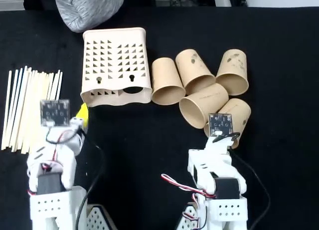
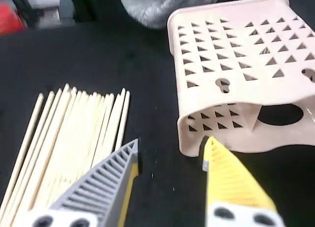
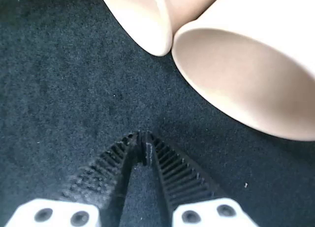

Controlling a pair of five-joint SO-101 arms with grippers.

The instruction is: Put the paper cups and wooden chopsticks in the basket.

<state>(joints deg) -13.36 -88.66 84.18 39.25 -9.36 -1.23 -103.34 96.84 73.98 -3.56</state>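
Note:
Several paper cups lie on their sides in a cluster at the right of the basket, among them one [image 1: 167,81] beside the basket and one [image 1: 204,104] nearest the middle. The cream perforated basket [image 1: 117,65] lies tipped over on the black cloth. Wooden chopsticks [image 1: 30,108] are spread in a bundle at the far left. My left gripper [image 2: 171,143] is open and holds nothing, between the chopsticks [image 2: 74,133] and the basket [image 2: 241,74]. My right gripper [image 3: 142,138] is shut and holds nothing, just short of a cup's mouth [image 3: 246,74].
A grey crumpled bag [image 1: 89,5] lies behind the basket at the table's far edge. Both arm bases stand at the near edge, with a red and white cable [image 1: 182,186] by the right one. Bare black cloth [image 1: 144,135] lies between the arms.

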